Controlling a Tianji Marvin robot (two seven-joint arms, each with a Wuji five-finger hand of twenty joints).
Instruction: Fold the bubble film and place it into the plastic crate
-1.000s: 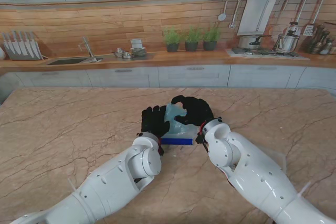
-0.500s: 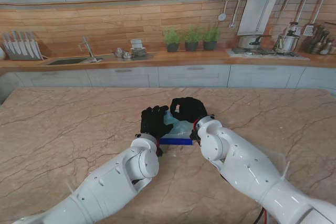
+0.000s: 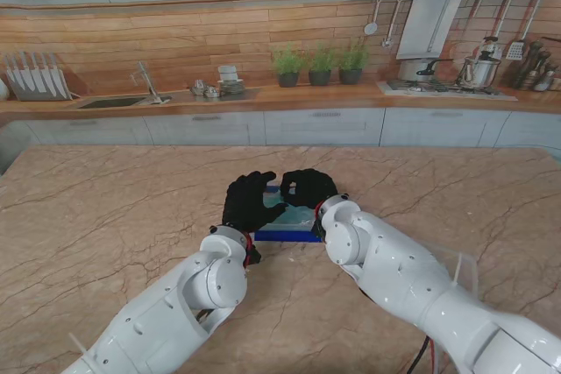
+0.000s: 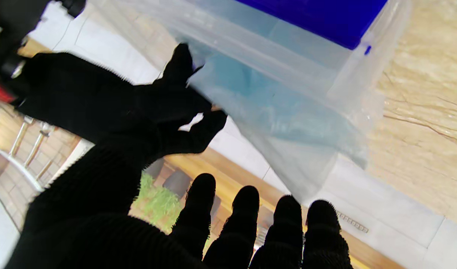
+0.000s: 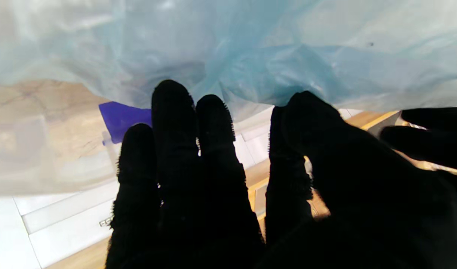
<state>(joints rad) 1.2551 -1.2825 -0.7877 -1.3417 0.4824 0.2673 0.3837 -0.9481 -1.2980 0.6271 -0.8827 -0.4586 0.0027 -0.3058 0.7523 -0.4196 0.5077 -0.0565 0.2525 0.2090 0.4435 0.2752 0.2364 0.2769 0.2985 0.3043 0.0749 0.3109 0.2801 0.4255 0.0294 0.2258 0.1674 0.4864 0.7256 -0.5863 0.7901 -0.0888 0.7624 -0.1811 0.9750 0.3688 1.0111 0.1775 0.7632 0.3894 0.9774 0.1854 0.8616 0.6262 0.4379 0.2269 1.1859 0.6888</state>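
Note:
A clear plastic crate with a blue edge stands mid-table between my two black-gloved hands. The pale blue bubble film lies bunched in it. My left hand hovers at the crate's left side, fingers spread and holding nothing. My right hand reaches over the crate from the right, fingers curled and pinching the film. The left wrist view shows the crate wall, the film inside, the right hand and my own left hand. Film fills the right wrist view beyond my right hand.
The marble table spreads wide on both sides of the crate. Behind it runs a kitchen counter with a sink, potted herbs and a stove with pots.
The right hand has come down with the film from above the crate onto it. The left hand has shifted slightly left.

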